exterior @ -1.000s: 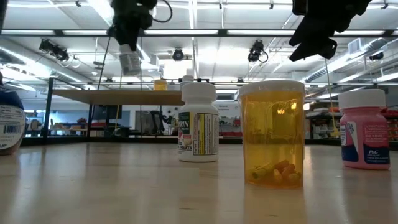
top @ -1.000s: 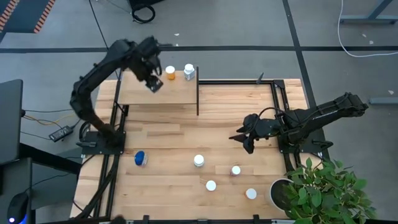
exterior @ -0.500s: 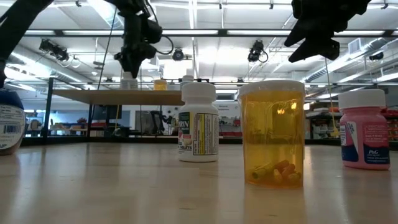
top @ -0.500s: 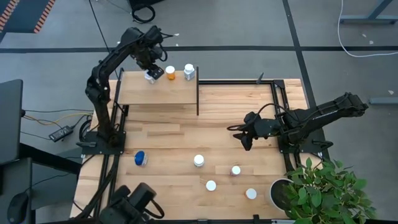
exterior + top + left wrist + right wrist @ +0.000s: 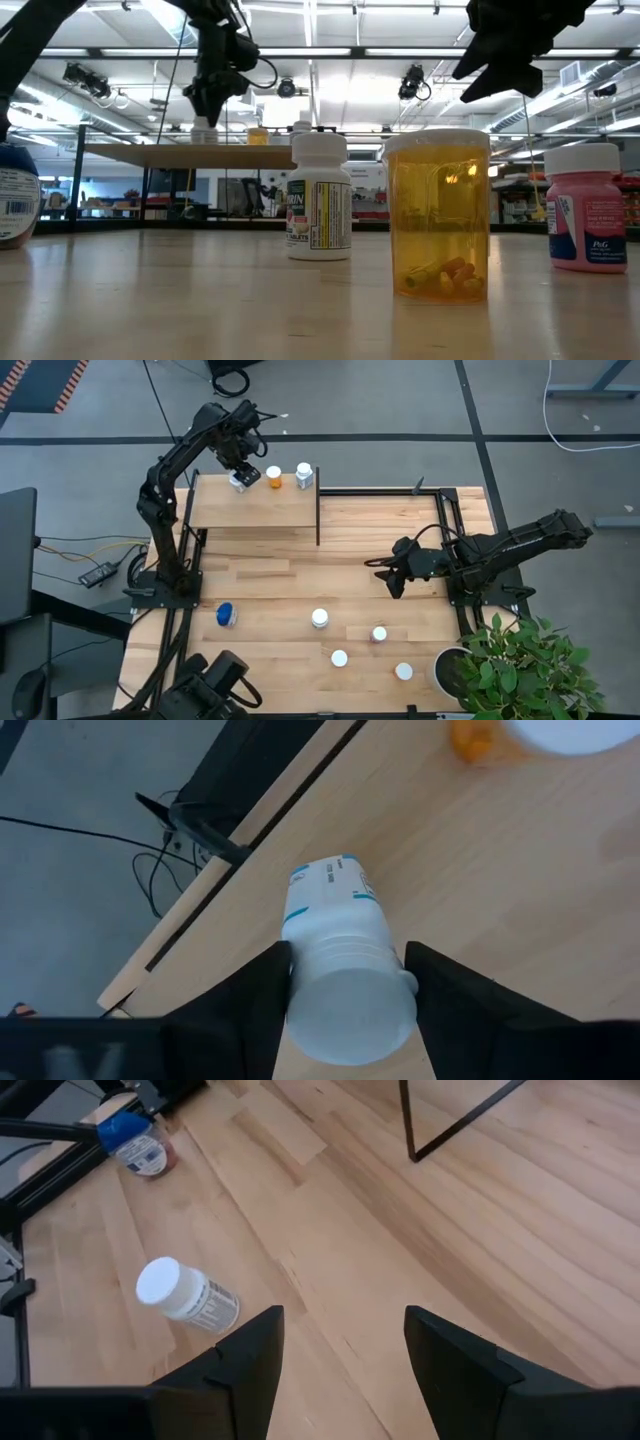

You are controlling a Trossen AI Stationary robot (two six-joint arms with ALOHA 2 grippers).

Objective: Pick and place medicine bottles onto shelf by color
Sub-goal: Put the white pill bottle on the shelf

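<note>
Pale wood is what the shelf (image 5: 255, 510) is made of, and the left gripper (image 5: 240, 478) is seen at its far left end. A white bottle (image 5: 345, 990) is held between the two fingers, one finger against each side. The bottle looks set down on the shelf board, standing up. Just beside the fingers an orange bottle (image 5: 274, 477) is seen, and past that a white-capped bottle (image 5: 304, 475), all three in a row on the shelf.

The step in hand is judged to be the putting down of the white bottle. For the next move the fingers would need to be opened wider and lifted straight up, so that the bottle is not knocked over or pushed into the orange one.

Further right, the right gripper (image 5: 393, 582) is held above the table with its fingers wide apart and nothing between them. A standing white-capped bottle (image 5: 185, 1295) is seen on the table ahead of these fingers and a little to one side, well apart from them. A blue-capped bottle (image 5: 135, 1142) is seen further off. To pick the near one up, the open fingers would need to be brought down over it and closed around its body
</note>
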